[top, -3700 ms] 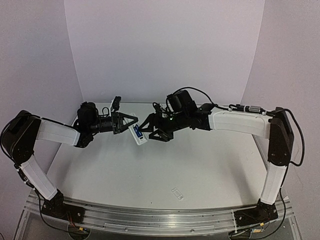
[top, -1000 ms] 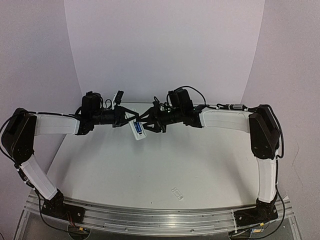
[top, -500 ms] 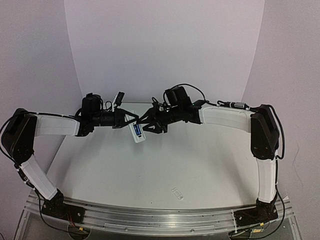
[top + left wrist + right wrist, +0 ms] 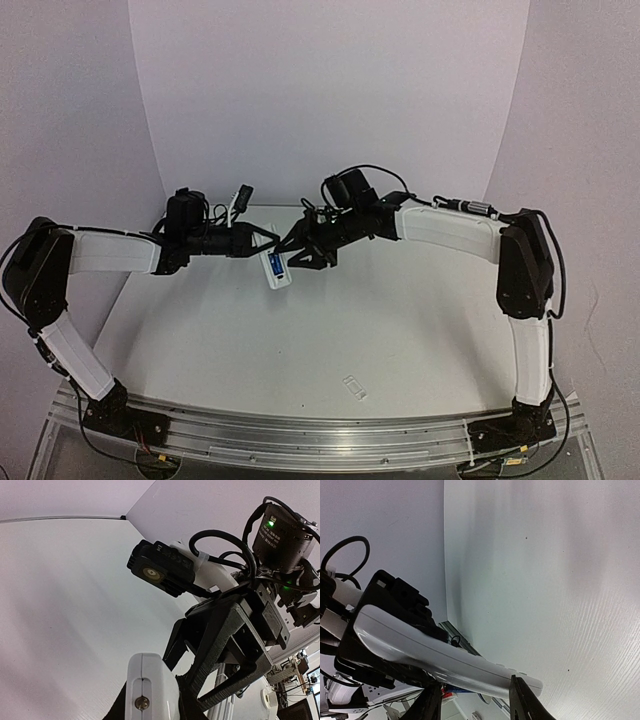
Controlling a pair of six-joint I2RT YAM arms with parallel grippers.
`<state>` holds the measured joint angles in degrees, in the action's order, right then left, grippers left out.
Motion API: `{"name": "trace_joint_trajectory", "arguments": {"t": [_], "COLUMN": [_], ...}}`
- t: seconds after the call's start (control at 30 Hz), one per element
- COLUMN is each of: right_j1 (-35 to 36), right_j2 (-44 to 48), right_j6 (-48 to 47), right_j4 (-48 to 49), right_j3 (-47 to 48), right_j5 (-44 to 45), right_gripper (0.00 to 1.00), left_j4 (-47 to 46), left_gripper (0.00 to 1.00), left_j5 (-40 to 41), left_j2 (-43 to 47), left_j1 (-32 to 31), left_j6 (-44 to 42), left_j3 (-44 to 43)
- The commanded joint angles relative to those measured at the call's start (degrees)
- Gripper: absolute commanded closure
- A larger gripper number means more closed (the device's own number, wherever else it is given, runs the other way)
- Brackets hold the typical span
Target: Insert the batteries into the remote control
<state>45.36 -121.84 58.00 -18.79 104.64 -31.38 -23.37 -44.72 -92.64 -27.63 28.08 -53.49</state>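
Right gripper [image 4: 293,256] crept left over remote control [image 4: 276,268]

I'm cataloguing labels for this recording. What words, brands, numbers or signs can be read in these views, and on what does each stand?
No text is legible in any view.
The black module in the left wrist view carries a short row of pale print along its top edge, too small and blurred to read.
The remote control shows no readable marking in any view.
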Motion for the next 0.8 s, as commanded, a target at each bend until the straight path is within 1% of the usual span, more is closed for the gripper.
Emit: {"name": "trace_joint_trajectory", "arguments": {"t": [0.0,0.07,0.1,0.37,0.53,0.7,0.77], "right_j1": [1.33,1.29,1.29,1.3,1.15,0.96,0.92], "right_j2": [-2.12,-2.94,-3.26,-4.36,-5.96,-6.39,-7.13], "right_j6": [-2.15,-2.04,-1.93,-2.62,-2.71,-2.48,-2.71], "right_j4": [-8.84,-10.22,-10.63,-13.98,-17.72,-18.94,-19.41], "right_j3": [1.45,1.89,1.96,2.64,3.29,2.64,3.48], "right_j5": [2.07,1.76,1.36,1.02,0.38,0.2,-0.5], "right_gripper": [0.6,0.63,0.65,0.67,0.73,0.79,0.79], "left_j4": [-7.89,-8.73,-9.17,-9.56,-10.8,-11.92,-12.95], "left_gripper": [1.0,1.0,1.0,1.0,1.0,1.0,1.0], "left_j5": [-1.55,-1.66,-1.89,-2.4,-2.69,-1.81,-2.15], "left_j2": [2.84,2.97,2.96,2.95,3.18,3.9,3.86], "left_j1": [-1.47,-1.47,-1.51,-1.47,-1.47,-1.47,-1.47], "left_j6": [-0.49,-0.14,0.08,-0.06,0.23,0.88,1.65], "left_j3": [-4.21,-4.56,-4.72,-6.12,-6.9,-7.3,-7.16]}}
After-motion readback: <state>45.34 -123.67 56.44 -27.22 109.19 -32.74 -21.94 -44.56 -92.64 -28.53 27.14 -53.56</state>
